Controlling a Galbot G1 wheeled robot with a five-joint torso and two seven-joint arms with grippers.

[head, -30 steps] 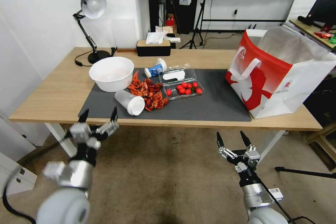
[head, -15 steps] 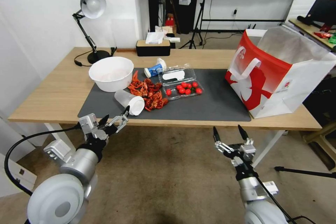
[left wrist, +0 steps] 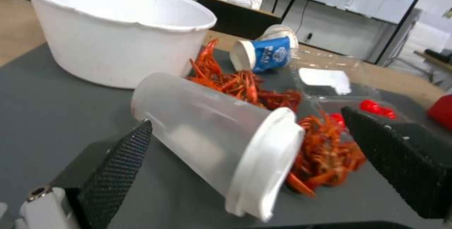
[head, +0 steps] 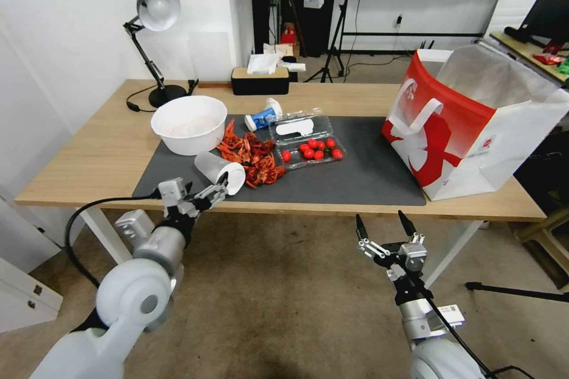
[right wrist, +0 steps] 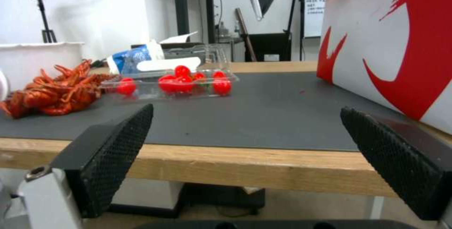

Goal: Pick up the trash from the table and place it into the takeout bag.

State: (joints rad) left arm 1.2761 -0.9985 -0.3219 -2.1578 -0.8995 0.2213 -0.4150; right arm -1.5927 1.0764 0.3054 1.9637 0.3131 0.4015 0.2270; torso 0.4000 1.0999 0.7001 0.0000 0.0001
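A light-wood tabletop [head: 89, 154] with a dark grey mat [head: 367, 174] stands before me against a white wall, a desk lamp [head: 151, 23] at its far left corner. On the mat's left sits a white bowl [head: 188, 123], empty as far as I can see. Just in front of it a translucent white-lidded cup [head: 220, 172] lies on its side. My left tool [head: 206, 188] hangs at the tabletop's near edge, fingers spread wide on either side of that cup, not touching it. Beside the cup lies a heap of red crayfish shells [head: 252, 157], then a tipped blue-white paper cup [head: 264, 116] and a clear clamshell box of cherry tomatoes [head: 308, 141]. My right tool [head: 383, 226] waits below the tabletop edge, released. The red-and-white takeout bag [head: 474, 124] stands open at the right end.
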